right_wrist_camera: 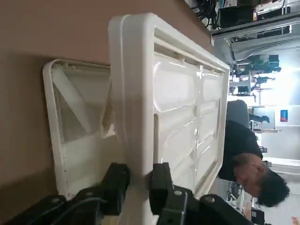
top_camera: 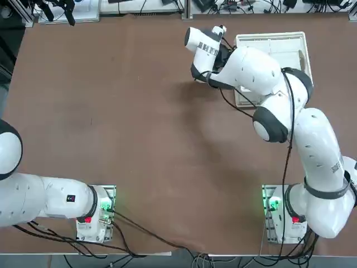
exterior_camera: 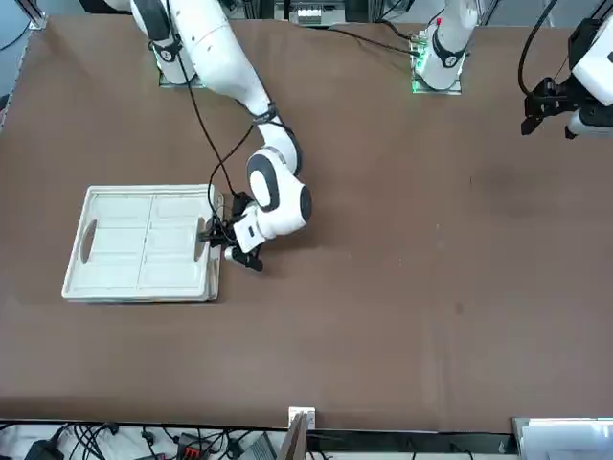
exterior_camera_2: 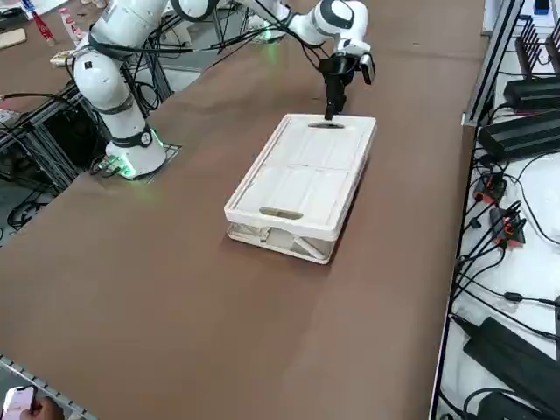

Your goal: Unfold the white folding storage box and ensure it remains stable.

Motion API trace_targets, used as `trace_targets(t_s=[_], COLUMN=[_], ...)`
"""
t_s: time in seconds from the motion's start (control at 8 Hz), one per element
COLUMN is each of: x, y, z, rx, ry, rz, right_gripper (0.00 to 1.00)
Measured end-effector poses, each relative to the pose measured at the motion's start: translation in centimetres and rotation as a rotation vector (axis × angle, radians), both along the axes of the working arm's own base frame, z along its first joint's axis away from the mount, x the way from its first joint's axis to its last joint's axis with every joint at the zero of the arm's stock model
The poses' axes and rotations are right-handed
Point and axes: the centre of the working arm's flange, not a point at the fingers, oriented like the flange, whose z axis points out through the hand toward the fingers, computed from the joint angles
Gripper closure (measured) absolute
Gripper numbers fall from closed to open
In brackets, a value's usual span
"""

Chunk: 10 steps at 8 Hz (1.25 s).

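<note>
White folding storage box (exterior_camera_2: 302,179) partly unfolded on table (top_camera: 122,128), long axis L-R (handle hole each end); R gripper (right_wrist_camera: 139,183) jaws clamped on L-end rim.

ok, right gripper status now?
Right gripper: closed on the near rim of the white folding storage box, one finger on each side of it.
</note>
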Motion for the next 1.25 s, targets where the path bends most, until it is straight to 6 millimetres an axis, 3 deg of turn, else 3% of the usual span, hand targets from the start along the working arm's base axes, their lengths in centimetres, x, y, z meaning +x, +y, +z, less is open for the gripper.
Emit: trace_targets(t_s=[1.25], x=[0.3], y=[0.6], z=[5.1], rx=[-0.045], ry=[-0.004], rz=[0.016], right_gripper=[0.71])
